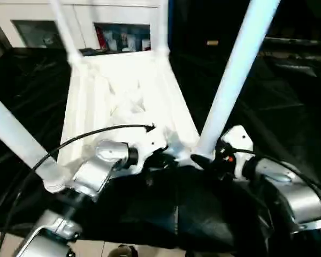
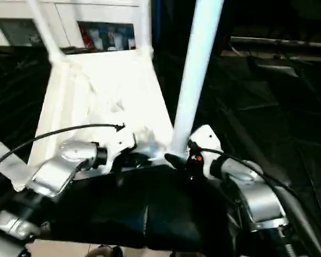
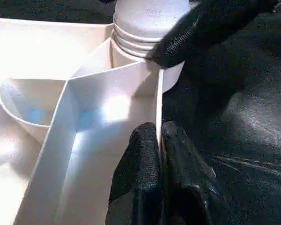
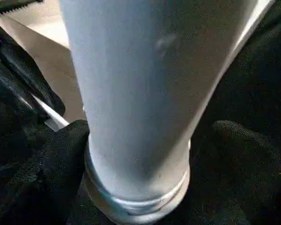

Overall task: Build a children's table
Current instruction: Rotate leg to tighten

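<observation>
The children's table lies upside down on black cloth, its ribbed white top facing up. Several white legs stand in its corner sockets: the near right leg, the near left leg and two far legs. My left gripper is shut on the thin rim wall of the top at its near edge, close to the near right socket. My right gripper straddles the base of the near right leg, open, with a gap beside one finger. The leg's threaded base sits in its socket.
Black cloth covers the surface around the table. A white cabinet with glass-fronted shelves stands behind it. Pale floor shows at the near edge. A black cable arcs over my left forearm.
</observation>
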Available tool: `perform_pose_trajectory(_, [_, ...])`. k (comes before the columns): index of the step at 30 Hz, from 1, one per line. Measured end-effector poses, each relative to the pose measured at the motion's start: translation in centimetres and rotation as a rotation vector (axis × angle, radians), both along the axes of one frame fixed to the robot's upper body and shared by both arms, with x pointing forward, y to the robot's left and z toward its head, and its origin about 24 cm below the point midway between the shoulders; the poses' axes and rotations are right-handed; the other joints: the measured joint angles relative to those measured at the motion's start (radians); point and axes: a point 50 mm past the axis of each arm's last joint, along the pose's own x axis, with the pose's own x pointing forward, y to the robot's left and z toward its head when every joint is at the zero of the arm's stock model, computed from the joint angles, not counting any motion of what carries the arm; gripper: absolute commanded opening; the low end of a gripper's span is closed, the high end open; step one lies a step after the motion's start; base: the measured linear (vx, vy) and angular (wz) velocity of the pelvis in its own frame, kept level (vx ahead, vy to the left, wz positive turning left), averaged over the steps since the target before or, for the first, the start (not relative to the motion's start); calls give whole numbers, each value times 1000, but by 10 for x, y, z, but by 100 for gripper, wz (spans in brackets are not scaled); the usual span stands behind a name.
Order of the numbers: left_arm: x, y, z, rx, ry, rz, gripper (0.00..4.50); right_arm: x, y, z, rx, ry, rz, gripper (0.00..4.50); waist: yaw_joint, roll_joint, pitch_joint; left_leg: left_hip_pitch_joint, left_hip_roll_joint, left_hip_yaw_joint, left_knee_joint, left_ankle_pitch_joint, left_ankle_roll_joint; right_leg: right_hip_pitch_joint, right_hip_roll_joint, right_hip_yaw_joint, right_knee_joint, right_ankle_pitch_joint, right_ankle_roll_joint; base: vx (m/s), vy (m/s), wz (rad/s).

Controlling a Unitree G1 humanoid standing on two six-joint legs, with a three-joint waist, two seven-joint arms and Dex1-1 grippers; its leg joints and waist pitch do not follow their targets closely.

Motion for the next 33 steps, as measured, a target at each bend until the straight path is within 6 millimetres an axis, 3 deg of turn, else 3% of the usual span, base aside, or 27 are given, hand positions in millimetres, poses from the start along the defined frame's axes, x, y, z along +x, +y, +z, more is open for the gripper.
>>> perform_pose_trajectory(6, [-2, 3, 0, 0, 6, -14, 0, -2, 2, 1, 27, 10, 34, 414, 0, 0, 0, -1, 0, 0, 0, 1, 3, 0, 0, 0, -2, 0, 0, 0, 0, 0])
perform_pose_trajectory(9, [-3, 3, 0, 0, 8, -15, 0, -3, 2, 0, 36, 16, 42, 375, 0, 0, 0, -1, 0, 0, 0, 1, 3, 0, 0, 0, -2, 0, -1, 0, 0, 0])
perform_pose_trajectory(17, [-3, 4, 0, 0, 7, -15, 0, -5, 4, -2, 48, 29, 59, 331, 0, -1, 0, -1, 0, 0, 0, 2, 6, 0, 0, -1, -2, 0, -1, 0, 0, 0])
perform_pose_trajectory(20, [-4, 4, 0, 1, 8, -15, 0, -6, 4, -3, 50, 30, 59, 290, 0, -1, 0, -1, 0, 0, 0, 2, 6, 0, 0, -1, -2, 0, -1, 0, 0, 0])
perform_pose_trajectory(23, [-4, 4, 0, 0, 11, -7, 0, -7, 6, -5, 66, 25, 46, 283, 0, -1, 0, -1, 0, 0, 0, 2, 6, 0, 0, -1, -2, 0, -1, 0, 0, 0])
perform_pose_trajectory(28, [3, -5, -2, -10, 13, 66, 0, -2, 12, -11, 91, 2, -93, 272, -3, -1, 0, 1, 0, 1, 2, 2, 4, 1, 0, 0, 0, 2, -3, 0, 0, 0])
perform_pose_trajectory(33, [18, -29, -3, -11, -11, 200, 0, 21, 25, -16, 164, -12, -396, 271, -9, -1, 0, 6, 0, 1, 3, 3, -1, 5, 0, 1, 2, 2, -3, 0, 0, 0])
